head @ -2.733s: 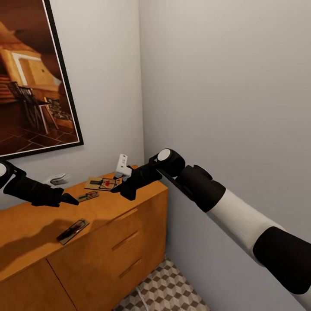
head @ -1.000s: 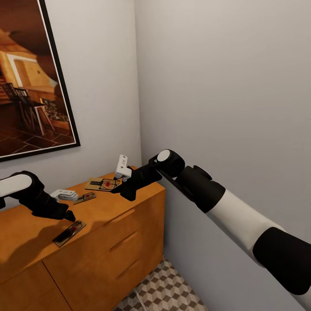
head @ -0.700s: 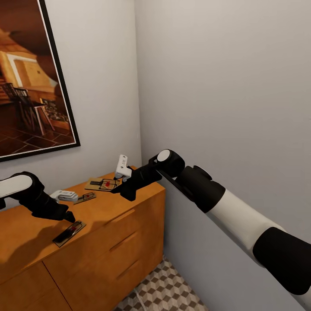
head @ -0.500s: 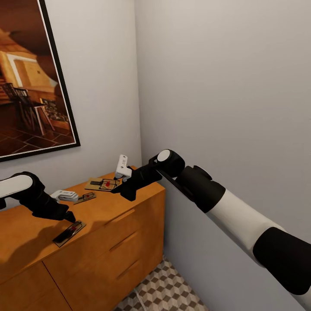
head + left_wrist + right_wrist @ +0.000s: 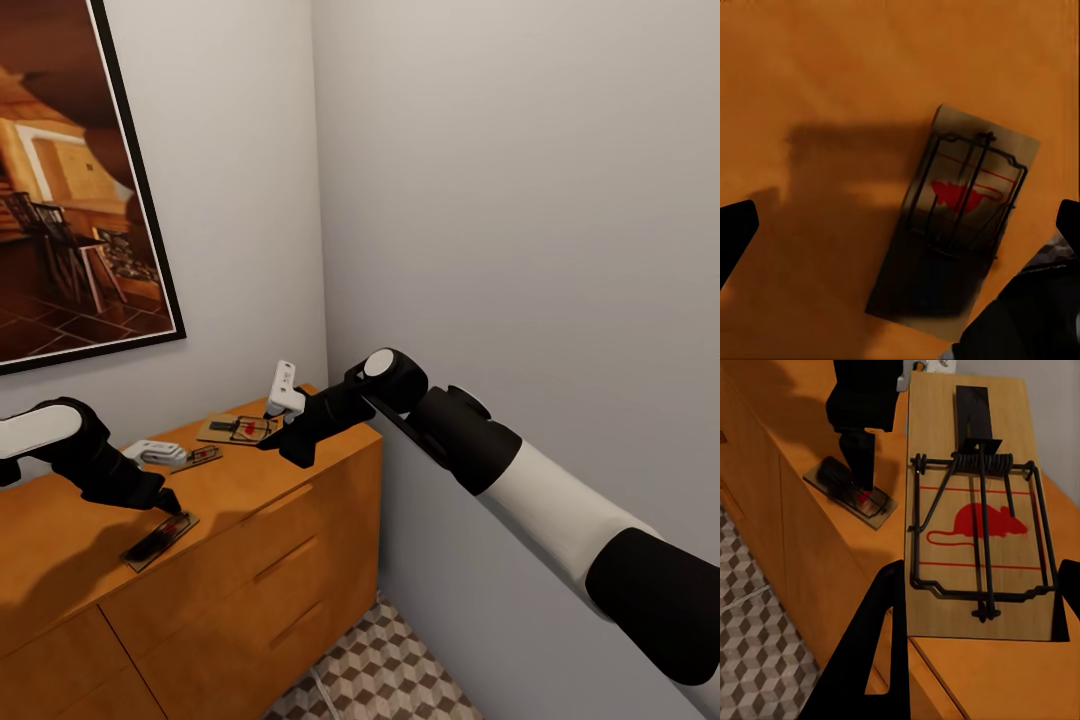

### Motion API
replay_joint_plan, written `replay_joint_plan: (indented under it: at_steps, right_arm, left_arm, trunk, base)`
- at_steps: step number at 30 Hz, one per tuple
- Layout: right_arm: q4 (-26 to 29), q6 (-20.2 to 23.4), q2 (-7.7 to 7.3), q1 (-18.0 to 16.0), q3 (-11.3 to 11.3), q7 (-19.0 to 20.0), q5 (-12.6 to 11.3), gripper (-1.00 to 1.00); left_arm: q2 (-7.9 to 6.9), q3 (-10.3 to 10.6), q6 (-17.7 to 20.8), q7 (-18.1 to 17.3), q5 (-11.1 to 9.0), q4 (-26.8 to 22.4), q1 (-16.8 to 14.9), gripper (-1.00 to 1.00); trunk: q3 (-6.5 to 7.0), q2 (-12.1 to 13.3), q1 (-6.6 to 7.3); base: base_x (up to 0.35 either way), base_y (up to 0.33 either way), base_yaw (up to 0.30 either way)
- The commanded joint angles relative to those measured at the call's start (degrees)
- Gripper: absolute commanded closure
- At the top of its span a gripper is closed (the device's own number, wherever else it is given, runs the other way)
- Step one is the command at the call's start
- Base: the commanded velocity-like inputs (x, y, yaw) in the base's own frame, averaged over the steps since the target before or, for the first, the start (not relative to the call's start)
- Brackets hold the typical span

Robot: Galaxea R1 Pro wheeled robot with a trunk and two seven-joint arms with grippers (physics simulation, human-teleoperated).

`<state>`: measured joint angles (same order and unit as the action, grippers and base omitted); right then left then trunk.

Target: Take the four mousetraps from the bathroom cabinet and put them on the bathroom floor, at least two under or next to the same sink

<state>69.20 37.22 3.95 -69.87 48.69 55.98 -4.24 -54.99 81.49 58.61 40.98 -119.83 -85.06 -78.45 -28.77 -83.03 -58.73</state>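
So there are two mousetraps on top of the cabinet [image 5: 260,520] and a third held in my right gripper above it, all near its corner end by the wall. The nearest mousetrap [image 5: 160,537] lies flat close to the cabinet's front edge, and my left gripper [image 5: 168,500] hangs right over it, tips pointing down at it. From my left wrist cam that same trap [image 5: 956,225] sits between my two fingertips, which are spread wide at either side of it and not touching it, so that hand's open. The red mouse print and wire bar face up, half in my own shadow.

The second mousetrap [image 5: 200,456] lies further back toward the wall. The third mousetrap [image 5: 238,428] is nearest the cabinet's corner, and my right gripper [image 5: 272,440] is holding it. In my right wrist cam that trap [image 5: 979,510] is gripped between my fingers, which are closed on its sides.

Below the cabinet's end you can see a patch of the cube-pattern bathroom floor [image 5: 385,675].
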Motion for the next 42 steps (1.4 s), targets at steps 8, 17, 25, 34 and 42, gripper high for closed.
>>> replay_joint_plan:
  at_steps: [8,17,25,34,42]
  right_arm:
    - [0.01,0.57,-0.03,-0.01,0.02,0.00,-0.59,1.00]
    - [-0.03,0.57,0.00,0.00,0.11,-0.04,-0.67,1.00]
    - [-0.11,0.57,0.00,0.00,0.09,-0.14,-0.84,1.00]
    - [-0.12,0.57,0.00,0.00,0.09,-0.13,-0.83,1.00]
    - [-0.16,0.53,0.00,0.00,0.09,-0.16,-0.85,1.00]
  left_arm:
    - [1.47,3.23,-0.37,0.51,-0.52,0.06,-0.13,-1.00]
    - [2.05,4.17,-0.59,0.44,-0.55,0.07,-0.11,-1.00]
    - [2.09,5.12,-0.76,0.44,-0.54,0.07,-0.11,-1.00]
    - [2.83,7.16,-1.06,0.50,-0.50,0.23,-0.11,-1.00]
    - [3.14,8.45,-1.20,0.51,-0.48,0.31,-0.10,-1.00]
  trunk:
    - [-0.07,-0.04,0.00]
    - [-0.07,-0.04,0.00]
    - [-0.07,-0.04,0.00]
    - [-0.07,-0.04,0.00]
    - [-0.07,-0.04,0.00]
  base:
    - [0.000,0.000,0.000]
    - [0.000,0.000,0.000]
    - [0.000,0.000,0.000]
    - [0.000,0.000,0.000]
    - [0.000,0.000,0.000]
